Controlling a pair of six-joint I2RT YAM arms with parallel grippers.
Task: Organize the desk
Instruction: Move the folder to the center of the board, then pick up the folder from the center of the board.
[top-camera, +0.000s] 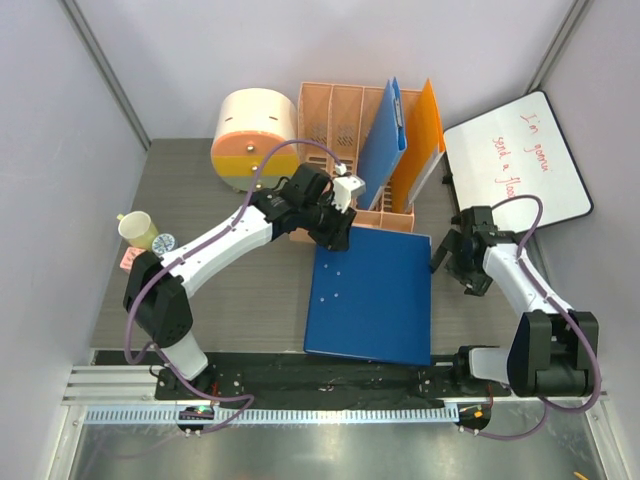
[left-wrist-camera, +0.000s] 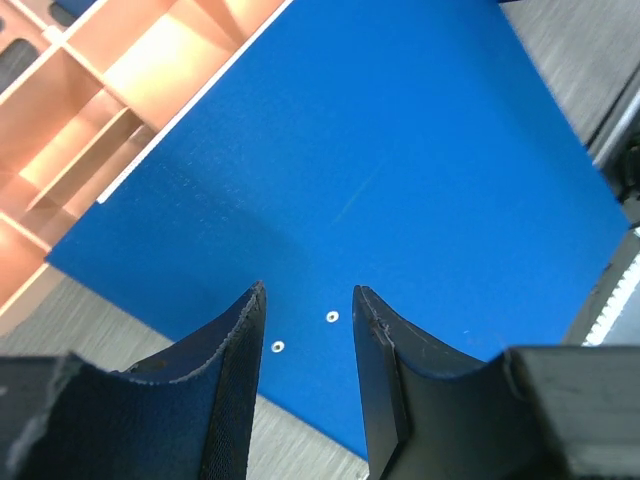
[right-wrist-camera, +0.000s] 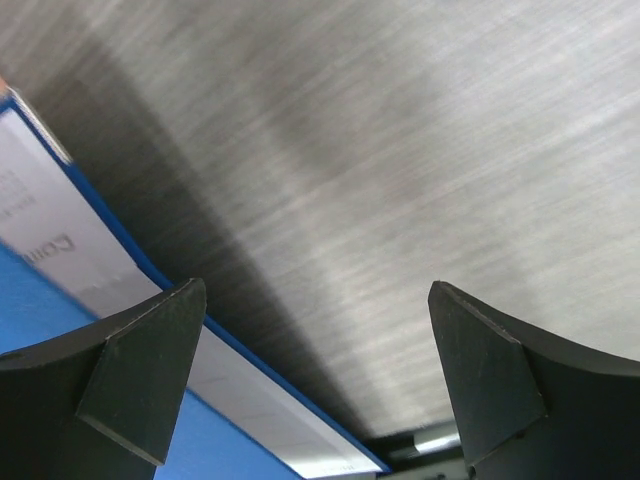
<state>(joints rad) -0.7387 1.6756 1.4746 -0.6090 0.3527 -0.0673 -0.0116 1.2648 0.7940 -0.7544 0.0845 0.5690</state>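
— Surface (top-camera: 260, 310): where is it, what's it like?
— Dk grey wood-grain top. Runs from black strip + metal rail at near edge back to far wall. Both arm bases sit at that strip.

— L arm pose?
— Base near-left, elbow bent, white forearm slants up-right across surface. The left claw (left-wrist-camera: 308, 295) points down over far-left corner of flat blue folder (top-camera: 370, 295), above its two small rivets (left-wrist-camera: 332, 317). Fingers stand at a narrow gap w/ nothing betw them. Whether tips touch the cover: can't tell.

— R arm?
— Folded tight at near-right, forearm reaching left. The right claw (right-wrist-camera: 315, 290) is spread wide and empty, over bare surface just beside the flat folder's right edge.

— Counts?
— Arms 2, claws 2.
Blue folders 2: one flat mid-surface, second blue folder (top-camera: 385, 130) standing in the rack, leaning.
Orange folder (top-camera: 425, 140) 1, same rack, right of the blue one.
Peach file rack (top-camera: 330, 115) 1, far centre, front just beside flat folder's far edge.
Round cream/orange/yellow drum (top-camera: 255, 135) 1, left of rack.
Whiteboard (top-camera: 515, 160) 1, red writing, skewed at far right.
Left edge: yellow cup (top-camera: 137, 228) 1, pink item (top-camera: 128, 260) 1, small clear round thing (top-camera: 165, 241) 1, can't tell what.
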